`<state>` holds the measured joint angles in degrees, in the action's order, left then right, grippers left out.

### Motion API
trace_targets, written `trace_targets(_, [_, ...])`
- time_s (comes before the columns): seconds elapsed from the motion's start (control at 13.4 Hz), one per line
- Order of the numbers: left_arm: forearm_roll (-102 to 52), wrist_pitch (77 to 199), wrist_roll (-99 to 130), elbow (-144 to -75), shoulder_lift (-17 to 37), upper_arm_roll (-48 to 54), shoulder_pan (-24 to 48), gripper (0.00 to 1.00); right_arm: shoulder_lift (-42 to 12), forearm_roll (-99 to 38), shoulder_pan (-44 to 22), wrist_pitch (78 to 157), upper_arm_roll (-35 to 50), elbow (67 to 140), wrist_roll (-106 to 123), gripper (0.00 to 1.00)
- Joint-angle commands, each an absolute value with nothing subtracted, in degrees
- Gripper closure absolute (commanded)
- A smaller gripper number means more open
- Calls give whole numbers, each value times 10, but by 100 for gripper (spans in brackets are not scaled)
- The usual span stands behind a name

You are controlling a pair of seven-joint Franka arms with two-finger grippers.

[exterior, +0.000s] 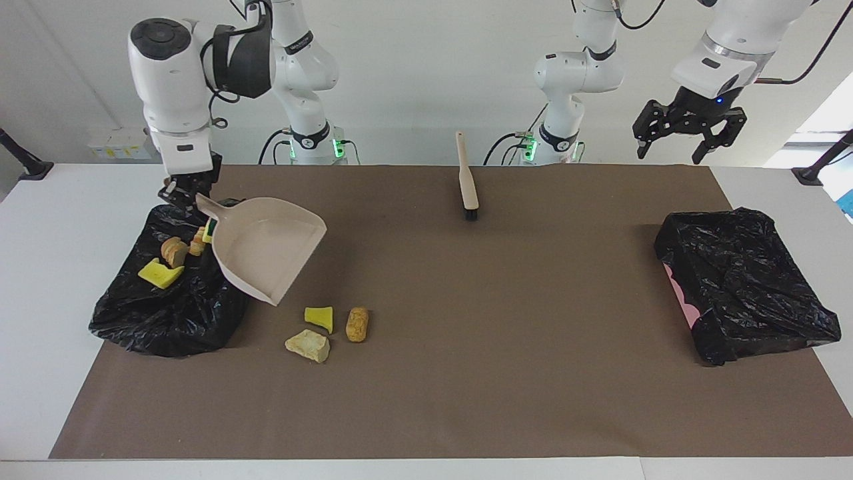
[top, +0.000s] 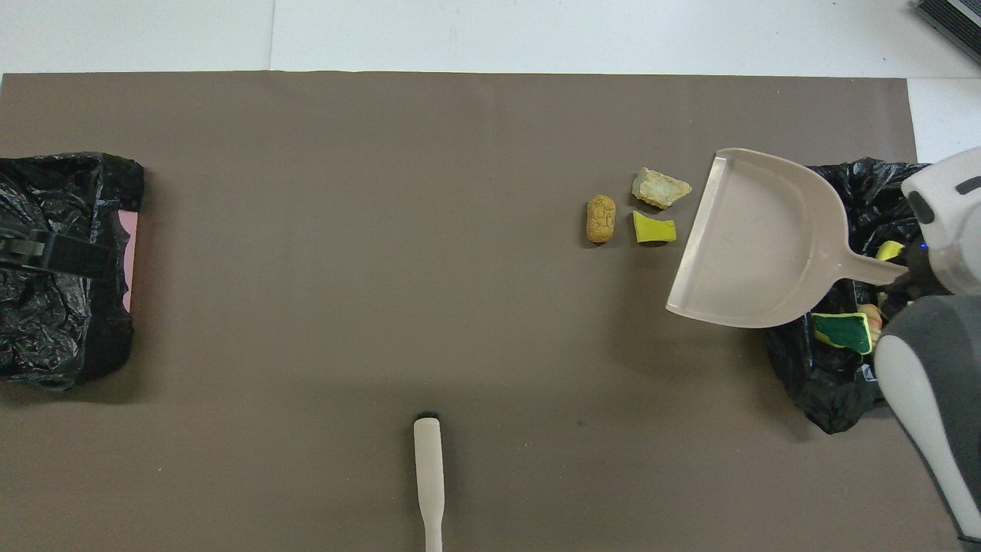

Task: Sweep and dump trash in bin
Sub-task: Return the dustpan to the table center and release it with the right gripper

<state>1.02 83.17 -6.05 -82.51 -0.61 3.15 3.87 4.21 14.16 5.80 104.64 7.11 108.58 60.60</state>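
Three pieces of trash lie together on the brown mat: a yellow chunk point(exterior: 319, 317) point(top: 654, 228), a brown lump point(exterior: 357, 324) point(top: 600, 218) and a tan lump point(exterior: 307, 345) point(top: 661, 188). More trash point(exterior: 160, 273) point(top: 841, 331) sits in the black-bagged bin point(exterior: 153, 320) point(top: 828, 383) at the right arm's end. My right gripper point(exterior: 188, 192) is shut on the handle of the beige dustpan point(exterior: 266, 247) point(top: 759, 245), which hangs tilted between the bin and the three loose pieces. My left gripper point(exterior: 686, 143) point(top: 57, 255) is open and empty, raised over the left arm's end of the table.
A beige brush point(exterior: 468, 180) point(top: 429, 475) lies on the mat close to the robots, midway between the arms. A second black-bagged bin point(exterior: 740, 280) point(top: 54, 322) with a pink rim sits at the left arm's end. The mat point(exterior: 506, 373) covers most of the white table.
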Motion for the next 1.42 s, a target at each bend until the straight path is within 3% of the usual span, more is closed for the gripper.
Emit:
trace_targets(0.0, [12,809,-72,-798,1,33,32,0,19,100,11,1052,70,1085,488,100])
trace_targets(0.52, [12,809,-74,-812,-16,25,21,0,-65,23,-118,1119,70,1071,79,100])
trace_targets(0.82, [12,810,-75,-817,-21,-18,49,0,-133,-34,-188,1122,70,1014,-125,100])
trace_targets(1.12, [13,812,-74,-817,-14,-15,46,0,-205,-65,-244,1177,70,971,-247,100])
trace_targets(1.34, [13,812,-65,-817,-13,-14,49,0,-293,-58,-294,1173,69,872,-367,100])
